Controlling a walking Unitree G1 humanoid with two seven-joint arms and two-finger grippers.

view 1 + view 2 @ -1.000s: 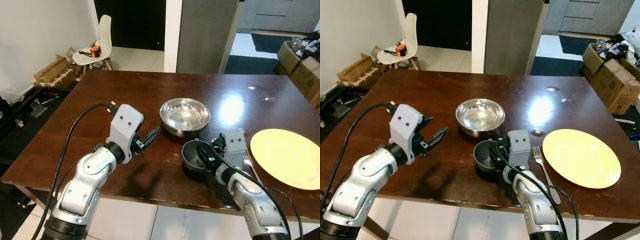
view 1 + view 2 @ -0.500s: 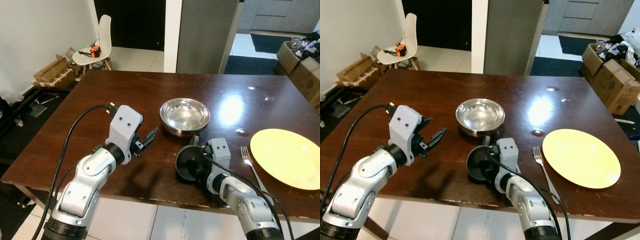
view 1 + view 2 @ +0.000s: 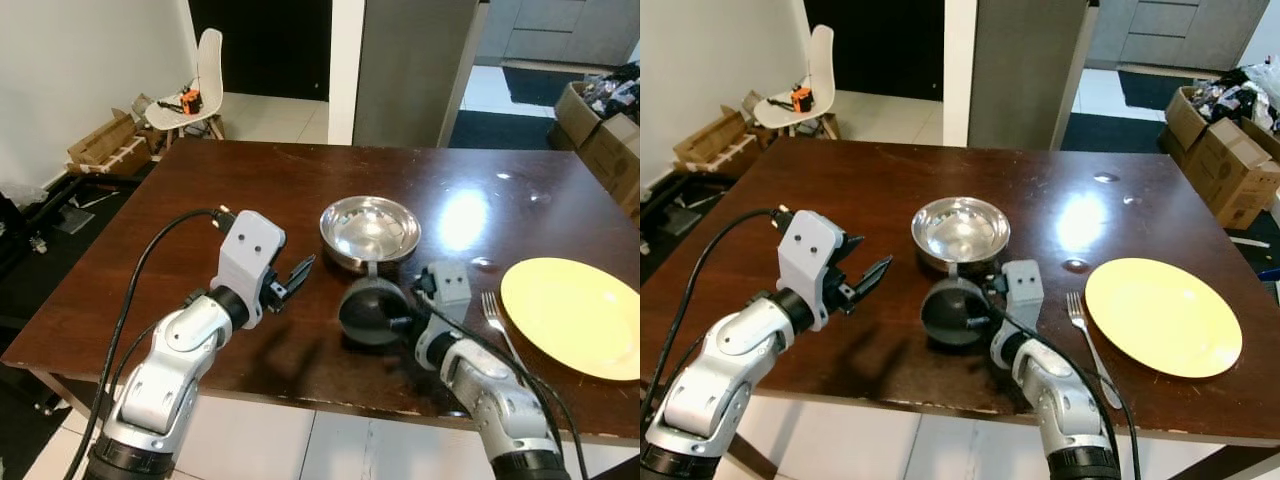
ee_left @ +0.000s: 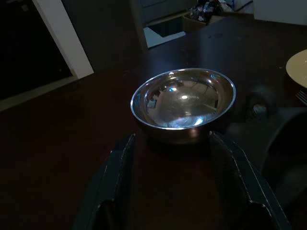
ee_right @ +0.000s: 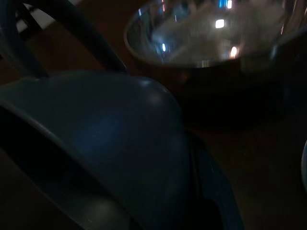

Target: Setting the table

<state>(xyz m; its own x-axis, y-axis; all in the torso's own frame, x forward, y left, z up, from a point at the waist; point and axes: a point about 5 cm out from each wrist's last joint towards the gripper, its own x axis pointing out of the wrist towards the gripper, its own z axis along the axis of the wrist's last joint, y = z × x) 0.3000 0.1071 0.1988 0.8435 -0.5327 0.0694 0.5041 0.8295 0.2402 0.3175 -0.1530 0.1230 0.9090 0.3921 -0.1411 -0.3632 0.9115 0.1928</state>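
Note:
My right gripper point(image 3: 396, 319) is shut on the rim of a small dark mug point(image 3: 368, 313). It holds the mug tipped over just above the table point(image 3: 250, 190), close in front of a shiny steel bowl point(image 3: 370, 230). The wrist view shows the dark mug's point(image 5: 96, 143) rounded outside with the steel bowl point(image 5: 211, 33) behind it. A yellow plate point(image 3: 575, 315) lies at the right with a fork point(image 3: 494, 313) beside it. My left gripper point(image 3: 290, 278) hovers open to the left of the mug and bowl. Its fingers point(image 4: 117, 191) point at the steel bowl point(image 4: 184, 103).
The dark wooden table's near edge point(image 3: 300, 400) runs just under both arms. A white chair point(image 3: 195, 95) and cardboard boxes point(image 3: 105, 145) stand beyond the far left corner. More boxes point(image 3: 610, 130) sit at the far right.
My right gripper has carried the dark mug leftward, tipping it from upright onto its side; the fork beside the plate has come into view. The left arm has stayed still.

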